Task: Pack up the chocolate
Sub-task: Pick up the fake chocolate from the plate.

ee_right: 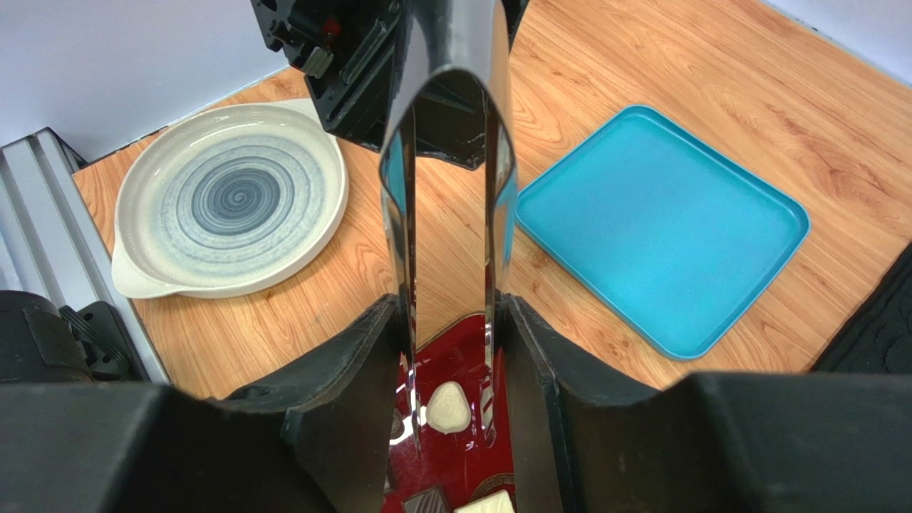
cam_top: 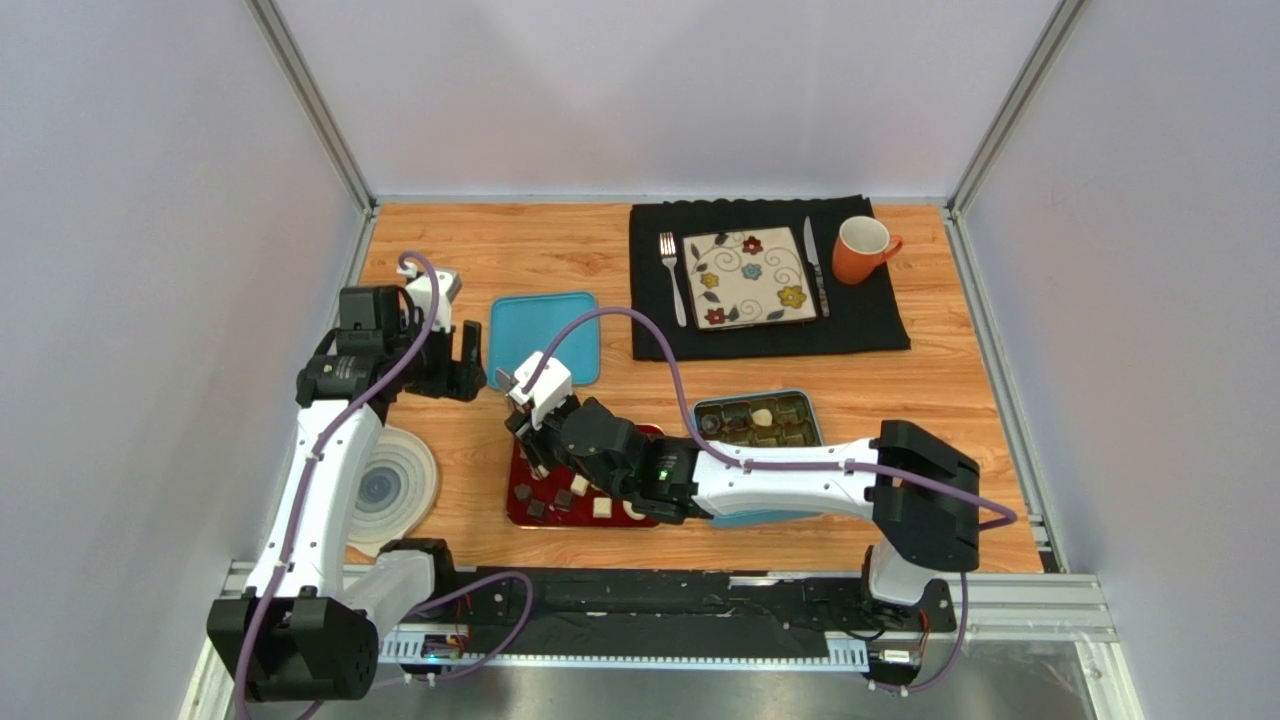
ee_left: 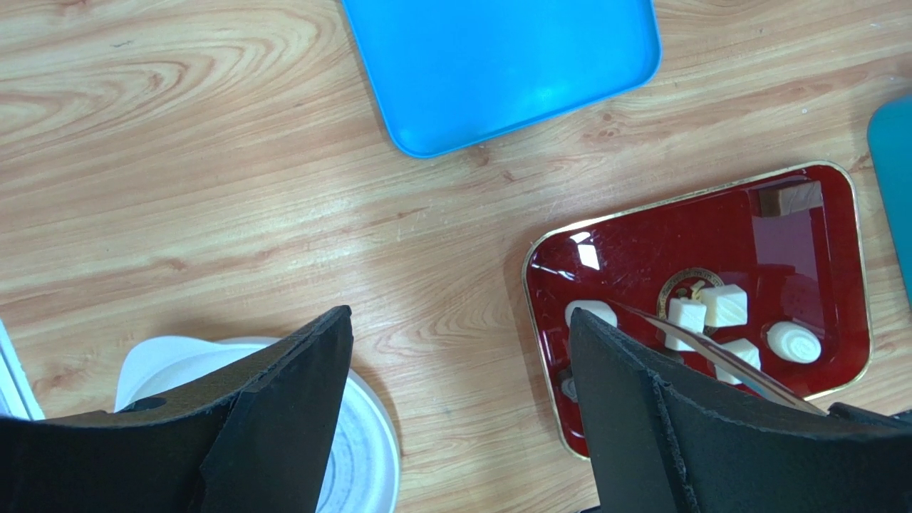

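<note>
The right wrist view showed the right tool (ee_right: 450, 353) grasping shiny tongs (ee_right: 450, 43) astride a rounded cream chocolate (ee_right: 446, 407); the left tool (ee_left: 460, 353) was released.

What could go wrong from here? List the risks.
1. The tongs straddle a white chocolate on the tray; slick metal tips may let it slip or flick away.
2. The tin lies beside the right arm; swinging there could drop the piece or knock the tin.
</note>
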`<state>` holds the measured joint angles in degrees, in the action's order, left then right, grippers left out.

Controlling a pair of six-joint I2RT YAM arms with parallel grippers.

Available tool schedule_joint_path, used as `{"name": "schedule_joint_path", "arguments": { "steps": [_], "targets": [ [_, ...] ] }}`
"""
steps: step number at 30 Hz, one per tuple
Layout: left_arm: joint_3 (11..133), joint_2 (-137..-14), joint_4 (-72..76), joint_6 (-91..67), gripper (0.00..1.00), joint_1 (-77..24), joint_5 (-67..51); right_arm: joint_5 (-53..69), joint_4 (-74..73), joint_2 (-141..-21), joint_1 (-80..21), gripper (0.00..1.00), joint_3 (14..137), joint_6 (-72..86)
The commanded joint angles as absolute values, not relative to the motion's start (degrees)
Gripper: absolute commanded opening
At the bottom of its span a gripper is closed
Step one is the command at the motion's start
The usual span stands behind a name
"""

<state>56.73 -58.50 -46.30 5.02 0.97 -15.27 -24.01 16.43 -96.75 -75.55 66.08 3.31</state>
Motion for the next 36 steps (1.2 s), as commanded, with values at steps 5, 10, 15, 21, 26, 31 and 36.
{"name": "schedule_joint_path", "arguments": {
  "steps": [5,10,15,21,26,31,36],
  "targets": [
    [54.85,-58.89,-43.33,3.34,0.83,1.84,-17.57,-22.77,20.48,-98.43,-75.15,0.43,68.99,3.87],
    [53.79,-58.80,-43.33,3.16,0.83,1.93,-18.54,-22.50,21.18,-99.32,-74.71,0.44,69.08,4.22],
    [53.26,-58.10,-43.77,3.87,0.82,2.02,-19.07,-22.32,21.88,-99.75,-74.18,0.44,69.26,4.22],
    [53.09,-57.75,-44.03,4.04,0.82,2.02,-20.21,-21.89,22.15,-100.37,-73.74,0.44,69.35,4.57],
    [53.26,-57.31,-44.47,4.31,0.82,2.11,-20.83,-21.53,22.24,-100.72,-73.56,0.44,69.17,5.27],
    [53.35,-56.69,-44.91,4.48,0.82,2.11,-21.18,-21.53,22.24,-101.34,-73.56,0.44,68.82,5.80],
    [53.35,-56.34,-45.26,4.92,0.82,2.20,-20.92,-21.71,22.67,-101.69,-73.13,0.43,68.03,5.98]
  ]
}}
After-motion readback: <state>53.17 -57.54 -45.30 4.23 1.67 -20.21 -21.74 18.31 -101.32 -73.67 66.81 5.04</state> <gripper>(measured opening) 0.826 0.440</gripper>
